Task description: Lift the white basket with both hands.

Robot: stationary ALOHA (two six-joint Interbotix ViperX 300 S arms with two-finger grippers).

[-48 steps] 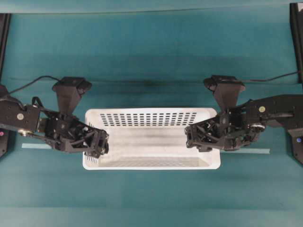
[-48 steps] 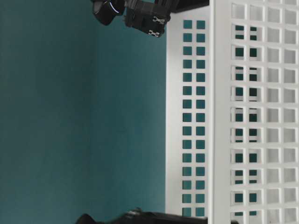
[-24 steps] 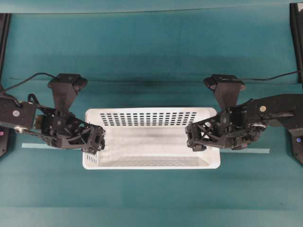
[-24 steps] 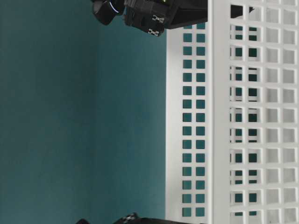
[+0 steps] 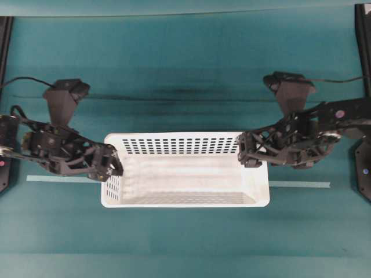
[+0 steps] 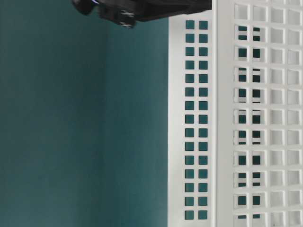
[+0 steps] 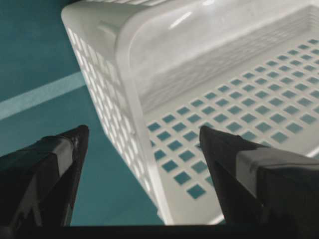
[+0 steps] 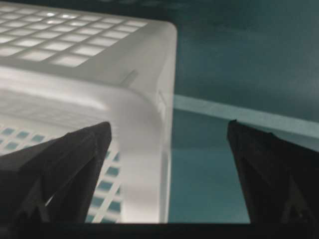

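Note:
The white basket (image 5: 185, 145) rests on the teal table, long side across the overhead view. My left gripper (image 5: 111, 165) hangs open at its left end. In the left wrist view the left gripper (image 7: 143, 130) has the basket's end wall (image 7: 124, 59) between its spread fingers, without contact. My right gripper (image 5: 248, 155) stands open over the right end. Seen from the right wrist, the right gripper (image 8: 168, 125) has one finger over the basket's inside and the other over the table, with the basket's rim (image 8: 144, 114) between them, untouched. The table-level view shows the basket wall (image 6: 222, 118) and a black gripper part (image 6: 142, 7); which arm it belongs to is unclear.
A pale tape strip lies on the table on both sides of the basket (image 5: 298, 185) (image 5: 58, 178), and it also crosses the left wrist view (image 7: 40, 94). Black frame posts stand at the far corners (image 5: 362, 35). Cables trail behind both arms.
Both grippers have drawn back outward from the basket's ends, the left one leftward, the right one rightward and toward the back. The right jaws have spread wider. The basket has not moved.

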